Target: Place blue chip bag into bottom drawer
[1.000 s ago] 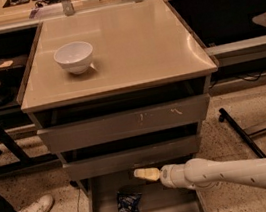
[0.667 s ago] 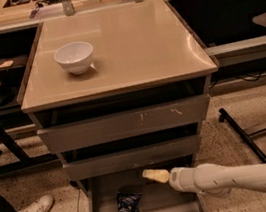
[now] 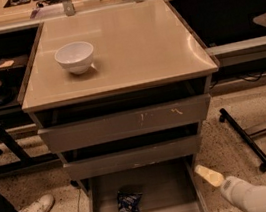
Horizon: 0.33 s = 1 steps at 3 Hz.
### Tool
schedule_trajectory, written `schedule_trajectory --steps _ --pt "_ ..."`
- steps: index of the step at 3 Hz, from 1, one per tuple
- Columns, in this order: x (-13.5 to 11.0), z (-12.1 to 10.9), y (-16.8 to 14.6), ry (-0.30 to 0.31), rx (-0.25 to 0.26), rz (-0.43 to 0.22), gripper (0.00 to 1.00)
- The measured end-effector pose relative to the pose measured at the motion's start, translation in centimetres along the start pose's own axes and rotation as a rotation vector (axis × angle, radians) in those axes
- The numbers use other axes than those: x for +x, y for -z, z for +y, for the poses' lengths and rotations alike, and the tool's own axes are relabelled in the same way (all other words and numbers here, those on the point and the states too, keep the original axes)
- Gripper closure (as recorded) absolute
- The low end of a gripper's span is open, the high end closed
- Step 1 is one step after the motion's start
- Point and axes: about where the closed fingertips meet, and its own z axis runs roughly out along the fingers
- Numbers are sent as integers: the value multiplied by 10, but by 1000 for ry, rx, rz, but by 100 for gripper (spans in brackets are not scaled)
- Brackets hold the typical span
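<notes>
Seemingly the blue chip bag [image 3: 130,209] already lies in the bottom drawer [image 3: 161,184], and the gripper [image 3: 209,175] hangs just right of it, spread or not I cannot tell.

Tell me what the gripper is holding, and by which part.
Nothing. The gripper is just outside the right side of the bottom drawer, apart from the blue chip bag, which lies on the drawer floor.

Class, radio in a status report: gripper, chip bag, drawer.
Gripper low right, beside drawer, clear of bag. Bag lying in open drawer. Bowl up top, not in the way.
</notes>
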Motion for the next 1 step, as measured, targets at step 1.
schedule_trajectory --steps 1 --pt "-16 -16 35 -28 61 -91 0"
